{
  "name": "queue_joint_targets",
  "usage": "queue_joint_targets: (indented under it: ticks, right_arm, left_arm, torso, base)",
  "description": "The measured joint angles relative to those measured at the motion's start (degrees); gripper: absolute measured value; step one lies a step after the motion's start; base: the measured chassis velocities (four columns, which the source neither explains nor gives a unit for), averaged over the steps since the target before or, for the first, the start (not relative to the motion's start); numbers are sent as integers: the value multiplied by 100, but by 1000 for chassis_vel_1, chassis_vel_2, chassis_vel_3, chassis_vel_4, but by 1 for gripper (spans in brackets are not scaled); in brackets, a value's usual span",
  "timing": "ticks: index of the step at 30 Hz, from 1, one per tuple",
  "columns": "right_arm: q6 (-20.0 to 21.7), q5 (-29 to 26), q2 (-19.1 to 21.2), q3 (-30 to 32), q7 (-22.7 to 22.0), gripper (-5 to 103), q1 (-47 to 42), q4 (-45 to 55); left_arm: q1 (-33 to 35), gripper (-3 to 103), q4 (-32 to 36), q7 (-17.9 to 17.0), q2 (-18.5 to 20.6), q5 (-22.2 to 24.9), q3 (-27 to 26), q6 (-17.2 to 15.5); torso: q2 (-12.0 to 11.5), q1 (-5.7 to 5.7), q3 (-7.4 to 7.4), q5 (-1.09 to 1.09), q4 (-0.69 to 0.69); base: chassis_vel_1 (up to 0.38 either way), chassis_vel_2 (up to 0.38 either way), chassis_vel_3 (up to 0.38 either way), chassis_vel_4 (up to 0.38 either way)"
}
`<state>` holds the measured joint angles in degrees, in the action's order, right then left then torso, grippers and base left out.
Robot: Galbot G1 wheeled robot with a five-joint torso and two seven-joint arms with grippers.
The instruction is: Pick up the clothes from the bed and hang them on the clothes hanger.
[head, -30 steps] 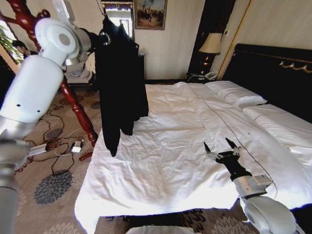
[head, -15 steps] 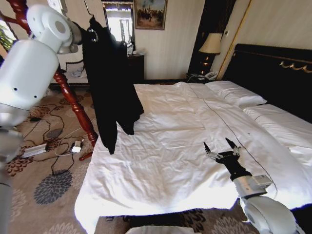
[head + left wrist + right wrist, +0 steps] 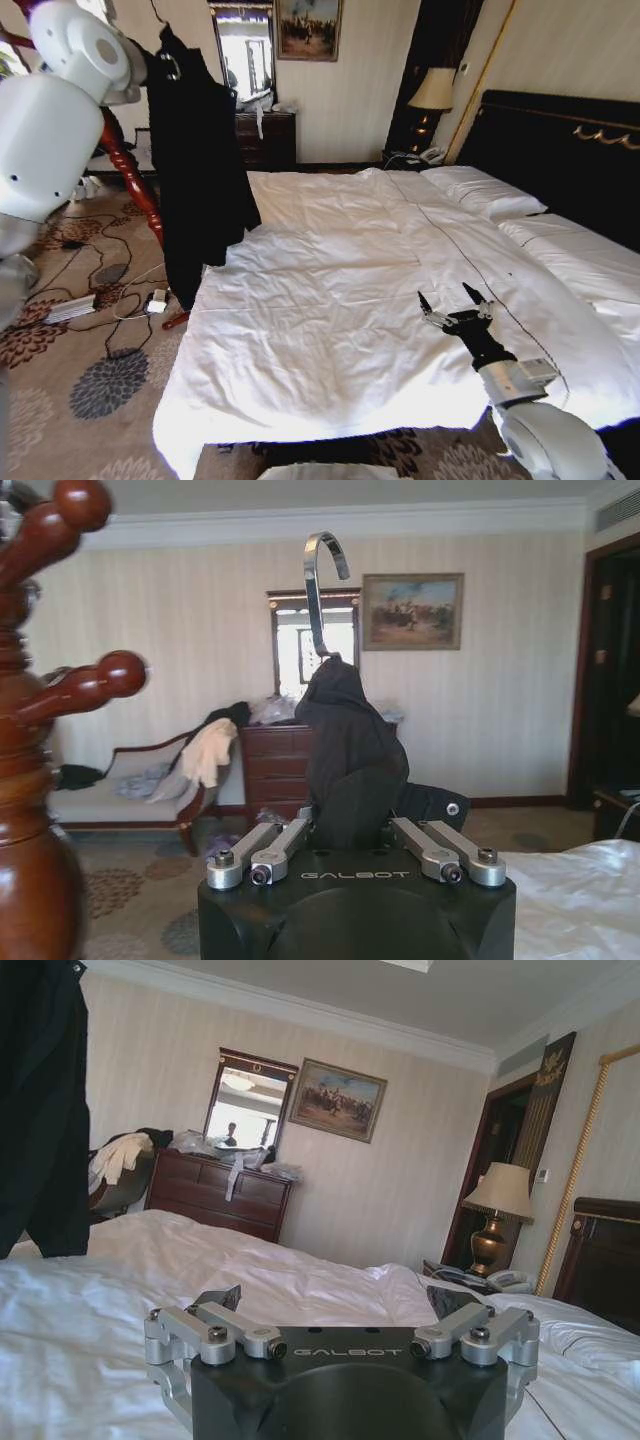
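left gripper (image 3: 355, 852) raised high, clamped on the clothes (image 3: 195, 170) near the collar | silver hook (image 3: 322, 585) upright above it | clothes hung off the bed (image 3: 330, 300), just beside the clothes hanger (image 3: 130, 185) | right gripper (image 3: 452, 303) idle low over the duvet, fingers apart

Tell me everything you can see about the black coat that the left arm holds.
The black coat is a long garment of soft, dark, matte fabric, hanging limp with one sleeve dangling. It is lifted clear of the bed, beside its left edge and in front of the red-brown coat stand. The left pincer is shut on bunched fabric near the collar. A thin silver hook rises upright from the collar, touching no peg of the stand.
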<state>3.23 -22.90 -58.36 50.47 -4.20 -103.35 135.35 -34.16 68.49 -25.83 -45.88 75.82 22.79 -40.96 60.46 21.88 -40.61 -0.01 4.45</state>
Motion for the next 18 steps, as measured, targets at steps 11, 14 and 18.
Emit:
queue_joint_targets:
  ticks: [11, 14, 18]
  right_arm:
    - [0, 0, 0, 0, 0, 100, 0, 0]
    - [0, 0, 0, 0, 0, 100, 0, 0]
    - [0, 0, 0, 0, 0, 100, 0, 0]
  left_arm:
    - [-30, 19, -293, 68, 172, -83, 128, -9]
    - [-29, 19, -356, 90, 189, -144, 134, 13]
    - [52, 19, -287, 114, 319, -168, 115, 43]
  torso:
    - [0, 0, 0, 1, 2]
    - [0, 0, 0, 0, 2]
    - [0, 0, 0, 1, 2]
  base:
    - [0, 0, 0, 0]
    - [0, 0, 0, 0]
    - [0, 0, 0, 0]
